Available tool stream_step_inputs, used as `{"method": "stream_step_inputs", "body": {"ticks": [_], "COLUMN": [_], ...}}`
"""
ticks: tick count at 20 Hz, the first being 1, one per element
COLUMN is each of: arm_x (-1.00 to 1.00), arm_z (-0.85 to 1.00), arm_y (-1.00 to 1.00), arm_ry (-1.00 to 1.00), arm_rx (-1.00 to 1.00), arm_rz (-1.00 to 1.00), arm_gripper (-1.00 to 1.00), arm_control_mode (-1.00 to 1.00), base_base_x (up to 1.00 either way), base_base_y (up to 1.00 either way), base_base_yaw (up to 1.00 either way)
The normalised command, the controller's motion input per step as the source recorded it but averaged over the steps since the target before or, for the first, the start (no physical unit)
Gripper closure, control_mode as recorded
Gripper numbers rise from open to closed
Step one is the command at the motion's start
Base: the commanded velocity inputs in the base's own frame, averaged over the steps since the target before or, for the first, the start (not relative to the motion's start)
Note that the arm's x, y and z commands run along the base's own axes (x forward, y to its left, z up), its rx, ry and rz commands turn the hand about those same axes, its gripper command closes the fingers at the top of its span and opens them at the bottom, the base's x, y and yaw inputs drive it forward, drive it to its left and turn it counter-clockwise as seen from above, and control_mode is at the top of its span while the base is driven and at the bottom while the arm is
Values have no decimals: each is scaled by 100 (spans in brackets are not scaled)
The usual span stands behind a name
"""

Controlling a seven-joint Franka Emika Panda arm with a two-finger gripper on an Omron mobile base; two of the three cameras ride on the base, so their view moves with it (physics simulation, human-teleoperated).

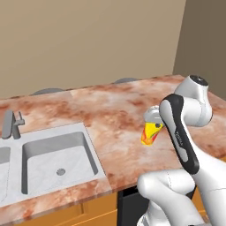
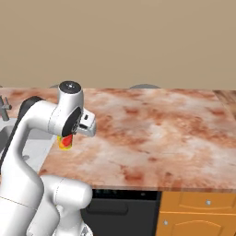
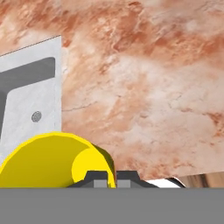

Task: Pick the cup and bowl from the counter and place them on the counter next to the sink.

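Observation:
The small yellow cup (image 1: 150,134) with red-orange markings hangs tilted above the marbled counter (image 1: 106,112), just right of the sink (image 1: 55,152). My gripper (image 3: 112,177) is shut on the cup's (image 3: 46,162) rim, one finger inside and one outside. In the right base view the cup (image 2: 65,142) peeks out under my forearm, over the counter (image 2: 152,129) strip beside the sink (image 2: 34,145). From the hand, the sink (image 3: 30,87) lies at the upper left with its round drain showing. The bowl is out of view.
A grey metal faucet (image 1: 11,124) stands behind the basin at the left. Orange cabinets (image 2: 198,209) and a dark appliance front (image 2: 122,212) run below the counter edge. Two grey rounded shapes (image 1: 126,80) rise behind the far counter edge.

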Motion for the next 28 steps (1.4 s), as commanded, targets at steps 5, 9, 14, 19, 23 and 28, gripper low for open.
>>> {"method": "stream_step_inputs", "body": {"ticks": [5, 9, 14, 19, 23, 28], "arm_x": [0, 0, 10, 26, 10, 1], "arm_z": [0, 0, -18, -40, -7, -22], "arm_y": [0, 0, 21, 61, 19, 1], "arm_ry": [0, 0, 1, 4, 1, 1], "arm_rx": [0, 0, 0, 0, 0, 0], "arm_rz": [0, 0, 0, 0, 0, 0], "arm_gripper": [100, 100, 100, 100, 100, 100], "arm_control_mode": [100, 100, -100, -100, -100, -100], "base_base_x": [-1, 0, 0, 0, 0, 0], "base_base_y": [1, 0, 0, 0, 0, 0], "base_base_yaw": [1, 0, 0, 0, 0, 0]}}
